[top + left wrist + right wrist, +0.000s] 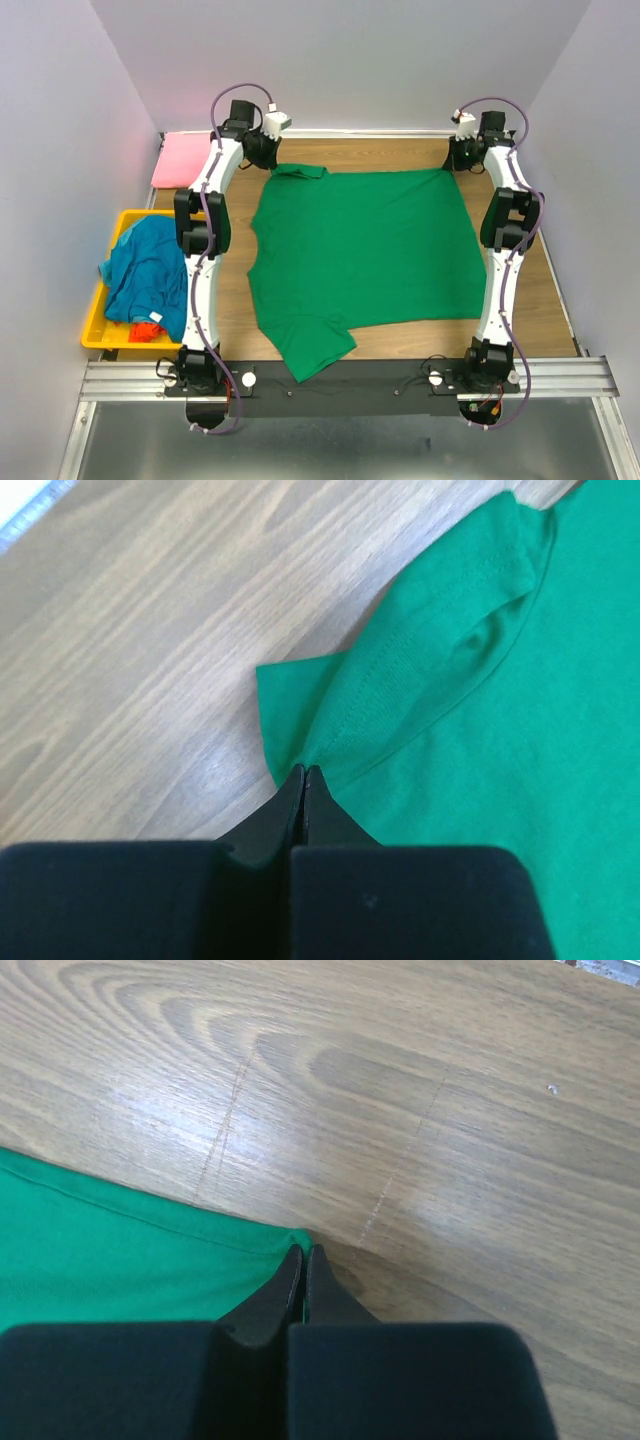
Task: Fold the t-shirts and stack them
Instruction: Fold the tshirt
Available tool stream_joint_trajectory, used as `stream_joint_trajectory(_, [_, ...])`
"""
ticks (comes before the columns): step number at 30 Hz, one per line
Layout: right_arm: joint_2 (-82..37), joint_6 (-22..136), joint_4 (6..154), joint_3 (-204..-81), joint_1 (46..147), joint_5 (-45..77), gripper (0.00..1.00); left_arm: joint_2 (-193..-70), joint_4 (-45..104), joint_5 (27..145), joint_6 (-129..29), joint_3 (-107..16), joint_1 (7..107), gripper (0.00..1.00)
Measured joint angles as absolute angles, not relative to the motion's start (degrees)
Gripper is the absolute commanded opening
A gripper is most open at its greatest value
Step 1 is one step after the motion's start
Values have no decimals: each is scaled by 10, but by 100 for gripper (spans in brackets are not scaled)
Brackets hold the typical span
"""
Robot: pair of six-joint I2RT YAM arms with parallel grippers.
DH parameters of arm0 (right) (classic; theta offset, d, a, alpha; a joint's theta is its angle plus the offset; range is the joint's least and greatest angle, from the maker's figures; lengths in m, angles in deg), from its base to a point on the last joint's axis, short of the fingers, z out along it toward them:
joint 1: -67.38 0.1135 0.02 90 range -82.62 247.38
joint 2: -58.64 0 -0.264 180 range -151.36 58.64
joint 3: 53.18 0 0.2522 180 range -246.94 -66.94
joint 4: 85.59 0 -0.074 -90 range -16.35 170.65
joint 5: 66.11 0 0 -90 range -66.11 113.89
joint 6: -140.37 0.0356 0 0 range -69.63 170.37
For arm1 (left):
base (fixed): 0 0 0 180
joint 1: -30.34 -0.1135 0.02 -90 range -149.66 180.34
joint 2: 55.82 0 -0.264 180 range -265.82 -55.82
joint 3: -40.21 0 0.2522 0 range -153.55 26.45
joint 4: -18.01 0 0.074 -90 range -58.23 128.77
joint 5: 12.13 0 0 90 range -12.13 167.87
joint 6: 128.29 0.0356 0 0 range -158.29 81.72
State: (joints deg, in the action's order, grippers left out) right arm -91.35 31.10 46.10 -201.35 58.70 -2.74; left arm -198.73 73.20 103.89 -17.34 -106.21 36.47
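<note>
The bright green t-shirt [365,255] lies spread flat on the wooden table. My left gripper [268,160] is shut on its far left sleeve; the left wrist view shows the pinched green cloth [400,690] bunching at the closed tips [305,772]. My right gripper [462,160] is shut on the shirt's far right hem corner [290,1240], with the tips [303,1252] at the very corner. A folded pink t-shirt [182,160] lies at the far left. A teal-blue t-shirt [150,270] lies crumpled in the yellow bin, with a bit of orange-red cloth [147,330] under it.
The yellow plastic bin [95,330] stands at the table's left edge. White walls close in at the left, back and right. Bare wood [400,1090] shows beyond the shirt's far edge. A metal rail [350,375] runs along the near edge.
</note>
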Motion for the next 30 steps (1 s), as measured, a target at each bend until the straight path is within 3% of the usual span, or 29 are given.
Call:
stream_joint_trajectory(21, [-819,261,467,-1922,587,-47,1,-1855,749,1040,-154,-999,365,0])
stream_joint_trajectory(30, [-758,233,468,-1855,585,-57,0,-1767,764,1041,-166,-884,365,0])
